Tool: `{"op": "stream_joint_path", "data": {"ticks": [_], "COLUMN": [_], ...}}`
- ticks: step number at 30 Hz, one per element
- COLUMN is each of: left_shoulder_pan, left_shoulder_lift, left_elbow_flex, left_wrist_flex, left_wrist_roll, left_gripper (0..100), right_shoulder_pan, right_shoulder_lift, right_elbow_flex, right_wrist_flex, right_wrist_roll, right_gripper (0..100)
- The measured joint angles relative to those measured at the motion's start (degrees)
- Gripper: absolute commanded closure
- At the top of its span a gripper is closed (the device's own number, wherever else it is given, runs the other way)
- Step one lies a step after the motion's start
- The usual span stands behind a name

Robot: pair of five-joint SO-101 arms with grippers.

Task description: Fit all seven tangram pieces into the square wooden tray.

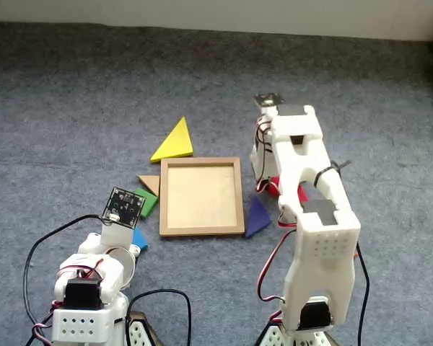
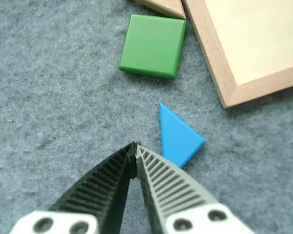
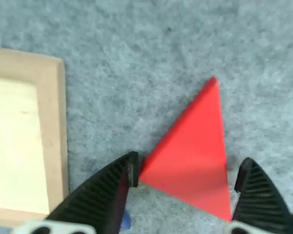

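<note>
Well, my right gripper (image 3: 188, 170) hangs low over the grey carpet (image 1: 72, 108) with its jaws spread wide, one finger on each side of the red triangle (image 3: 195, 151), which lies flat just beside the wooden tray (image 3: 56, 131). Whether either finger touches the piece I cannot tell. My left gripper (image 2: 136, 146) is on the tray's other side, jaws pressed together with nothing between them, their tips just beside the blue triangle (image 2: 178, 136). Beyond that lies the green square (image 2: 154, 45), near the tray's corner, and a tan triangle (image 2: 161, 6) past it against the tray's outer edge. From above, the yellow triangle (image 1: 175, 142) lies by the tray's far corner, and a dark blue piece (image 1: 257, 215) sits at the near corner on my right arm's side. Every piece I can see lies on the carpet outside the tray's rim.
</note>
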Motion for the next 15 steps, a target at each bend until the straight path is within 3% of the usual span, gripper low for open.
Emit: {"op": "stream_joint_path", "data": {"ticks": [4, 11, 15], "left_shoulder_pan": [0.0, 0.0, 0.0], "left_shoulder_lift": [0.0, 0.0, 0.0], "left_elbow_flex": [0.0, 0.0, 0.0], "left_wrist_flex": [0.0, 0.0, 0.0], "left_wrist_roll": [0.0, 0.0, 0.0], "left_gripper": [99, 99, 99], "right_shoulder_pan": [0.0, 0.0, 0.1], "right_shoulder_lift": [-4.7, -16.4, -16.9], "right_elbow_flex": [6.4, 22.9, 25.2], "right_wrist_flex": [-1.2, -12.6, -16.3], "right_wrist_roll": [0.0, 0.1, 0.1], "right_gripper": [69.1, 69.1, 69.1]}}
